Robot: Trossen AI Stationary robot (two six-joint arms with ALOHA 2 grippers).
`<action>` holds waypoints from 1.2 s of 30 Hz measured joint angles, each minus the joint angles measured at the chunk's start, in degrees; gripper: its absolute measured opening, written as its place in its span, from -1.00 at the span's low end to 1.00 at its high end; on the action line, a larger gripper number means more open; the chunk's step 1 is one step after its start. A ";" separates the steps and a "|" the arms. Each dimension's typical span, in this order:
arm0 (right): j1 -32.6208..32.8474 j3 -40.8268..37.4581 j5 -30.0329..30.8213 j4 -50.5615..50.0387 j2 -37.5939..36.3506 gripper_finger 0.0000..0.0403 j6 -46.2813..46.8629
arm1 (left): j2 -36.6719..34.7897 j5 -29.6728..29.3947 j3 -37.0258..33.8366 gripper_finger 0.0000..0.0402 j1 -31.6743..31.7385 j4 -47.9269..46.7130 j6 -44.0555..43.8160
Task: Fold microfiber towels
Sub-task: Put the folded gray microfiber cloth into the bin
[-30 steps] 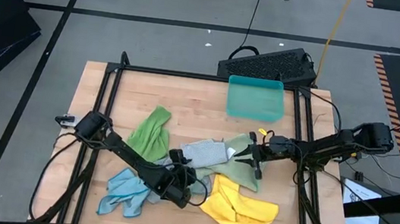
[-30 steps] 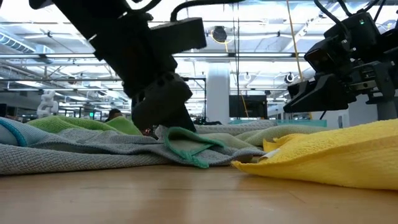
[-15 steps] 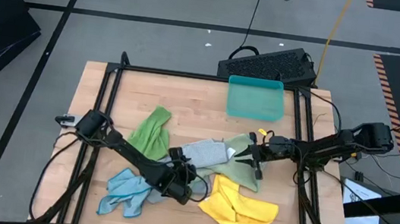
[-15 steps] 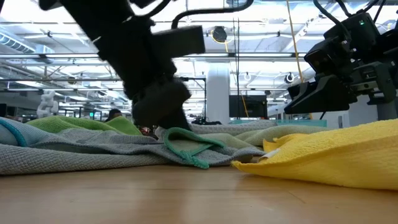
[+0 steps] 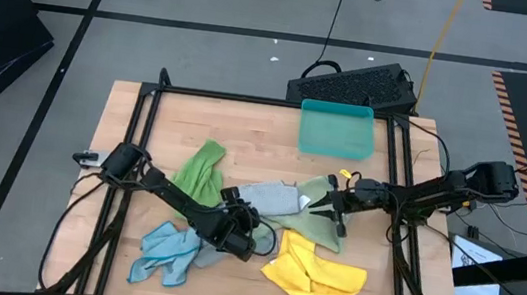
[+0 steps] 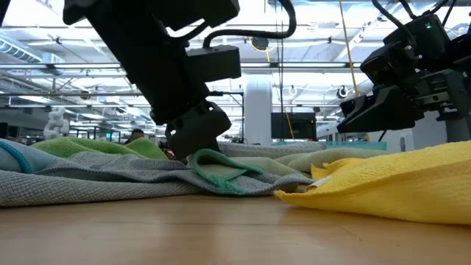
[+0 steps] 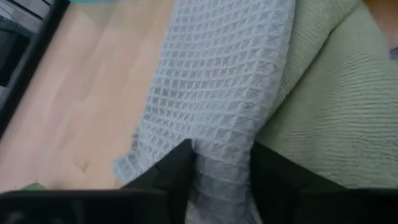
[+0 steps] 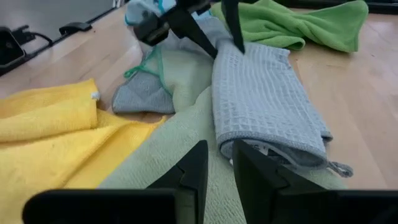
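A grey waffle-weave towel lies folded in the middle of the table, one side resting on a pale green towel. My left gripper comes in from the near left and is closing on the grey towel's near-left end. My right gripper hovers just above the pale green towel, fingers a narrow gap apart with nothing between them. Also on the wood lie a bright green towel, a light blue one and a yellow one. My left gripper has a raised strip of the grey towel's end between its two fingers, one on each side. It comes slanting down from the table's near left. The towel stays on the table and on the pale green towel, slack.
A teal plastic tray stands at the far edge, right of centre. A smaller grey cloth with green trim lies beside the yellow towel. Bare wood shows at the far left. A dark frame borders the table.
My left gripper has moved a little toward the table's far edge, off the light blue and grey pile and onto the grey towel's end, rolling slightly as it went. The towels have kept their places.
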 joint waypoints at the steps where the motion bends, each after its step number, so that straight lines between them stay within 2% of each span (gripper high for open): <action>1: 0.02 0.00 0.00 0.50 0.00 -0.66 0.23 | 0.00 0.85 0.00 -0.44 0.32 -0.12 0.01; 4: 0.65 0.01 0.46 2.14 0.00 -0.66 0.49 | 0.00 2.86 -0.19 -0.69 1.49 0.01 0.12; 6: 2.01 0.02 3.01 3.56 0.00 -0.66 0.50 | 0.00 3.60 -0.24 -0.85 1.99 0.02 0.56; 8: 3.97 0.17 7.13 4.40 0.24 -0.66 0.41 | -0.21 3.60 -0.24 -0.92 2.30 0.17 1.39; 12: 8.07 2.25 17.04 4.16 2.42 -0.56 0.21 | -1.04 4.01 -0.28 -0.86 2.91 0.73 2.46; 15: 9.58 4.84 20.89 4.13 5.30 -0.40 -0.48 | -2.17 3.98 -0.26 -0.89 3.13 2.11 3.57; 21: 9.75 12.09 21.14 4.21 13.29 -0.09 -1.78 | -3.54 3.90 -0.26 -0.92 3.07 2.17 4.65; 28: 9.71 18.43 21.43 4.18 22.74 0.06 -2.81 | -3.54 3.73 -0.26 -0.93 3.09 2.44 4.82; 36: 9.62 18.71 22.58 11.75 28.37 0.25 -8.38 | -3.91 4.57 -0.20 -0.90 2.92 6.58 6.61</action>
